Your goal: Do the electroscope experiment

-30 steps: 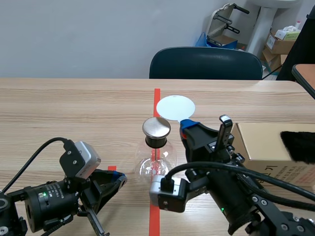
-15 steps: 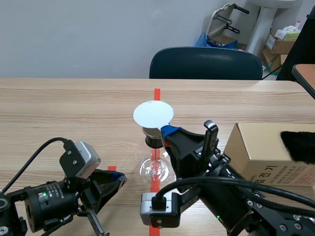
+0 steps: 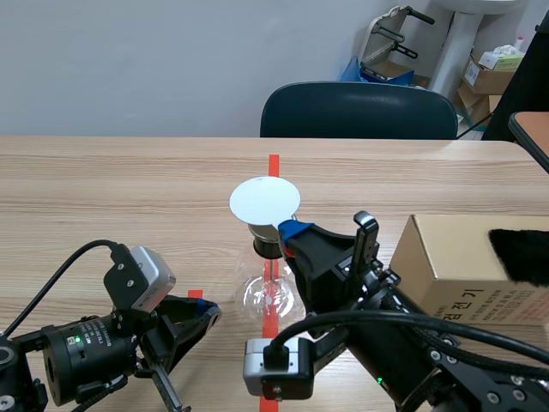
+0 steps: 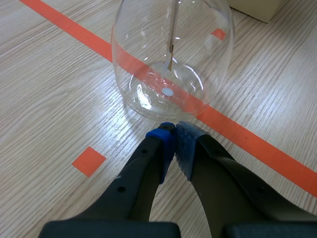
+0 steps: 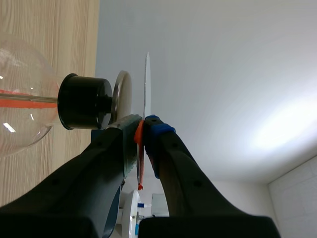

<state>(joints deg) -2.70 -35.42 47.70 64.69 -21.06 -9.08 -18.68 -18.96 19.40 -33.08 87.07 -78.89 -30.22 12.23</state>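
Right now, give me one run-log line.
right claw: shut on white disc, held over electroscope cap | left claw: shut, empty, by its base | disc-cap contact: unclear

Setting: test lab in an office-type room.
Work surface: wood-grain table [image 3: 129,180] marked with orange-red tape [image 3: 274,163].
Seating: dark padded chair [image 3: 358,112] at the table's far side.
Background: plain grey wall [image 3: 129,60]; cardboard boxes [image 3: 489,75] stacked in the corner.

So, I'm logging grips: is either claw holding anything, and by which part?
The right claw pinches the white disc by its orange handle; the left claw is shut, empty.
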